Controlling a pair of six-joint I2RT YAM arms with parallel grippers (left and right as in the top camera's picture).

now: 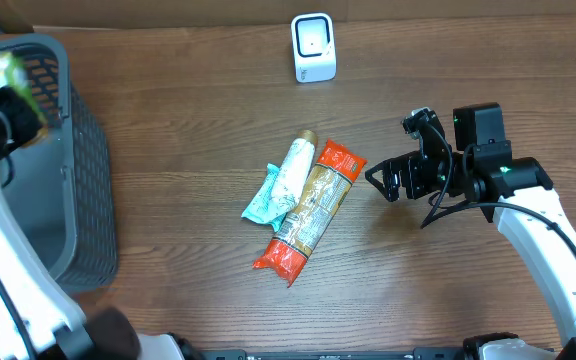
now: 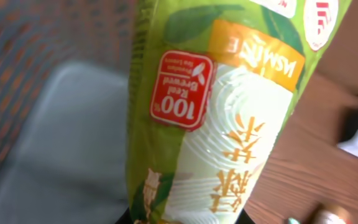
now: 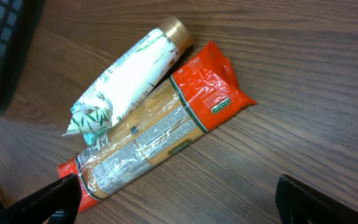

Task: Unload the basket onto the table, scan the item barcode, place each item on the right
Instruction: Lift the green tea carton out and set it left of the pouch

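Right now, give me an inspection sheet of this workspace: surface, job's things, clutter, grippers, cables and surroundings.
Surface: wooden table, no spills seen.
Job's things: white scanner upright at the far edge; green jasmine tea pack held over the basket; tube with a gold cap lying against the pasta packet mid-table.
Clutter: nothing seen.
Grippers: left gripper shut on the jasmine tea pack; right gripper open, empty, near the pasta packet, not touching it.
Cables: black cable looping by the right arm, apart from the items.
Surroundings: grey mesh basket at the table's left.
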